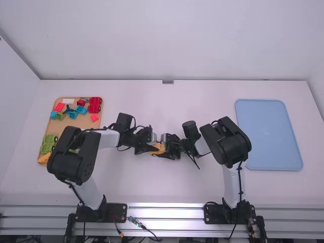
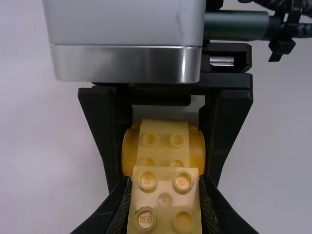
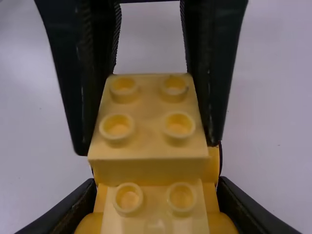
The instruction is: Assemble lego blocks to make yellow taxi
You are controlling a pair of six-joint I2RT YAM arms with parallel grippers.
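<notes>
Between my two arms, over the middle of the desk (image 1: 167,192), my left pincer (image 1: 153,147) is closed on a pale yellow block (image 3: 148,139), squared off and smooth, with four round, hollow-topped studs in two rows. My right pincer (image 1: 166,147) grips the deeper orange-yellow piece (image 2: 129,151) right beside it, whose glossy sides bulge out round on either side of a paler, studded strip down its middle. Seen from my right wrist, the block's edge makes a clean step above that strip.
</notes>
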